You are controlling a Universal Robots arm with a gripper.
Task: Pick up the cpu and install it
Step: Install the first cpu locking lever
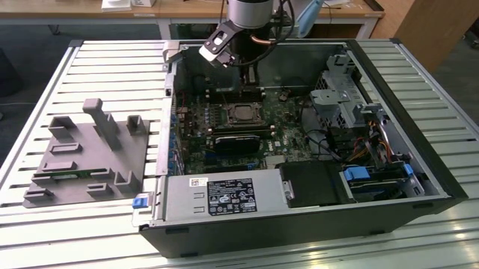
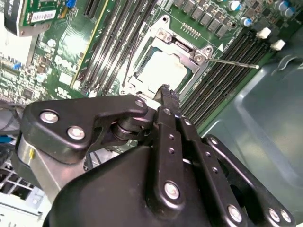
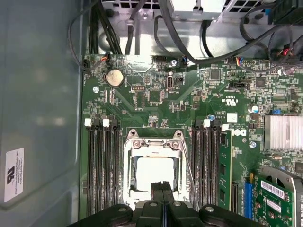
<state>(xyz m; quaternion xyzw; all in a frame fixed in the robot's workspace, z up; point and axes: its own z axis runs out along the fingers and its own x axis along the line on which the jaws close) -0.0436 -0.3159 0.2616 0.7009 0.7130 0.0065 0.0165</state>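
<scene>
Step in hand: the gripper [image 3: 162, 186] is hovering over the socket [image 3: 154, 168] with its fingers [image 2: 165, 94] pressed together, holding nothing; staying centred and level matters here.
Cpu [image 3: 154, 171]: lying seated in the socket on the motherboard [image 3: 189, 99].
Computer case [image 1: 419, 168]: lying open on the counter [image 1: 112, 61], holding motherboard, cables and power supply [image 1: 224, 196].
Grey fixture [image 1: 86, 154]: holding a green memory stick [image 1: 71, 175].

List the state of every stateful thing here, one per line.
cpu: lying flat in the motherboard socket, metal top up.
gripper: jaws shut, empty, above the socket's edge.
socket frame: down around the cpu.
retention lever: sticking up from the socket's corner.
computer case: on its side, side panel off.
grey fixture: on the table beside the case.
</scene>
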